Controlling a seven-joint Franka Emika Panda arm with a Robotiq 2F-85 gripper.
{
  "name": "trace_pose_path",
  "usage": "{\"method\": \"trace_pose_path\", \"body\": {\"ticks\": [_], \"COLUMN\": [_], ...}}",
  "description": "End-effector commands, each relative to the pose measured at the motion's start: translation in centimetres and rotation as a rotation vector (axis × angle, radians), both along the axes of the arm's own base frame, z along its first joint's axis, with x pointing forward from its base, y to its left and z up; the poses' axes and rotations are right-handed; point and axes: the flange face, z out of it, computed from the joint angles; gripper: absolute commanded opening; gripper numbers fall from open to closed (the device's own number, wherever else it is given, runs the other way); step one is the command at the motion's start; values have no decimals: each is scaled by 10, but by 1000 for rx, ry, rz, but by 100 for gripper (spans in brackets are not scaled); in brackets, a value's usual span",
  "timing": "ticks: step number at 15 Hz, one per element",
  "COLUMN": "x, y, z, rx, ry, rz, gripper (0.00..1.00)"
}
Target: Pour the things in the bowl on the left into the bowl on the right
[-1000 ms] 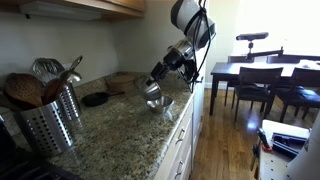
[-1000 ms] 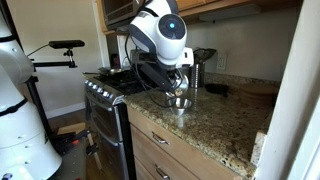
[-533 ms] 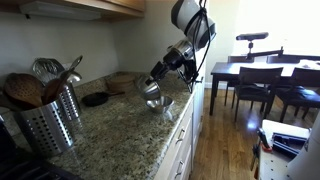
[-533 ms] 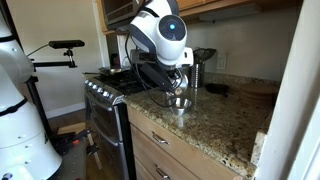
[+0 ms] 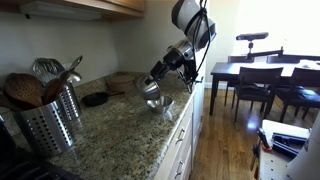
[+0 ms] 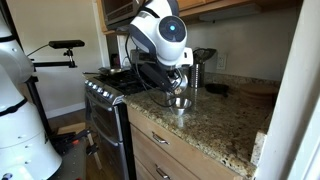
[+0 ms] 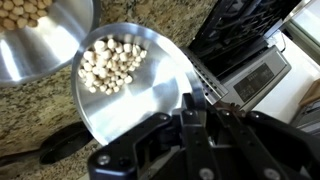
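Claw (image 7: 198,108) pinched closed on the near rim of the steel bowl (image 7: 135,105) — its pale round pieces (image 7: 108,65) heaped toward the far rim — with the second bowl (image 7: 42,58) just beyond that rim, up-left in the wrist view, on the worktop (image 7: 170,18).

The speckled granite counter (image 5: 120,135) carries a perforated steel utensil holder (image 5: 48,125), a small black dish (image 5: 96,99) and a steel bowl (image 5: 155,104).

silver bowl (image 7: 130,115), beige nuts (image 7: 110,65), speckled counter (image 5: 120,140)
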Motion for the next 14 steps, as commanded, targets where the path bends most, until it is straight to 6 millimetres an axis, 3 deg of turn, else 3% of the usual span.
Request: {"method": "trace_pose_path", "body": {"ticks": [1, 14], "x": [-4, -17], "y": [-6, -20], "z": [0, -8], "rx": [47, 98], "ry": [-37, -70], "rz": [-2, -16], "gripper": [8, 8]}}
